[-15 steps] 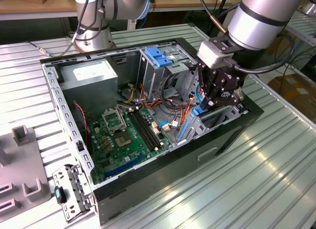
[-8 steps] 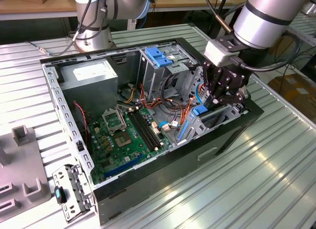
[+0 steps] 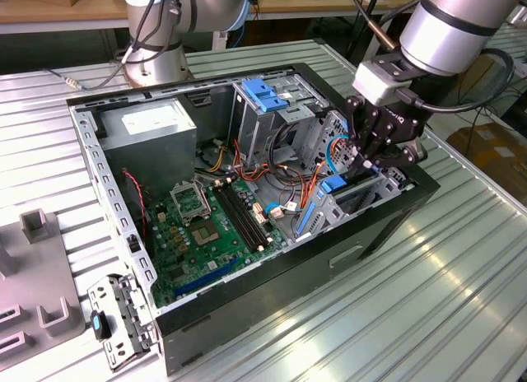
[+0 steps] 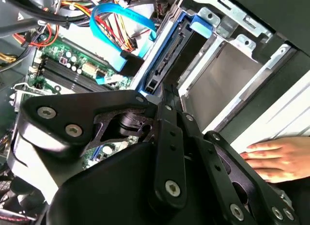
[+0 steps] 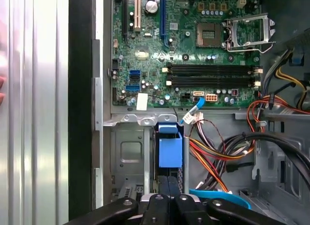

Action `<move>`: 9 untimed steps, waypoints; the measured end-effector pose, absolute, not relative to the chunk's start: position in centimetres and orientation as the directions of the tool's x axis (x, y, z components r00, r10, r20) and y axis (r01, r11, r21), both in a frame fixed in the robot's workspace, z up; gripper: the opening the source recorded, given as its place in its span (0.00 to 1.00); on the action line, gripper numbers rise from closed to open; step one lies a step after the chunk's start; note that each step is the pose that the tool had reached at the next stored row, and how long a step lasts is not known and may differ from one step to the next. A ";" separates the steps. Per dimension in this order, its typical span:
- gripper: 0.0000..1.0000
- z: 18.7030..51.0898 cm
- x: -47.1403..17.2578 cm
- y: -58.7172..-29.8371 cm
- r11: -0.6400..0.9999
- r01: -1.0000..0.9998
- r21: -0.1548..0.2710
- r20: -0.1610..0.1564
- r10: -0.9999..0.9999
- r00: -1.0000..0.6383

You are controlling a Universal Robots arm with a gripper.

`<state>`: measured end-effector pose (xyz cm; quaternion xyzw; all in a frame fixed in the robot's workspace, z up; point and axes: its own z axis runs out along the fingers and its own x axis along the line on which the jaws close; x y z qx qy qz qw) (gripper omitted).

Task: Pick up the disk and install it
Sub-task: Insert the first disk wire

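I'm looking down past the gripper [image 5: 168,196], which hangs over the front corner of the open computer case [image 3: 387,221]. Its jaws are drawn in narrow and, as far as I can judge, pressed shut against the near end of the disk [image 4: 170,53].

The disk stands on edge in the drive bay [image 4: 227,74], between the bay's bare metal walls. I take that as the reason for the end-on push: pressing on the thin end leaves the sides free to run along the slot. From here it shows as a slim dark slab, with a blue rail [image 4: 160,50] along one side and a blue tab [image 5: 170,152] at its far end. Its broad faces are hidden.

A person's hand [image 4: 280,159] rests flat beside the case, near the bay wall and clear of the gripper.

Beyond the bay, a blue ribbon cable [image 4: 109,21] loops over bundled wires. Past that lie the motherboard [image 5: 193,45] and the grey power supply [image 3: 152,123], with the ribbed table [image 3: 461,291] underneath.
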<state>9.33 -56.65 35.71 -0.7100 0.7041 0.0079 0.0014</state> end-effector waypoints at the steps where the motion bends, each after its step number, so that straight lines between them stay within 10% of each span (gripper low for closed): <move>1: 0.12 36.1 9.4 -56.7 -0.017 -1.000 0.010 -0.013 -1.000 0.017; 9: 0.12 36.2 12.1 -56.5 -0.042 -0.999 0.011 -0.013 -0.999 0.042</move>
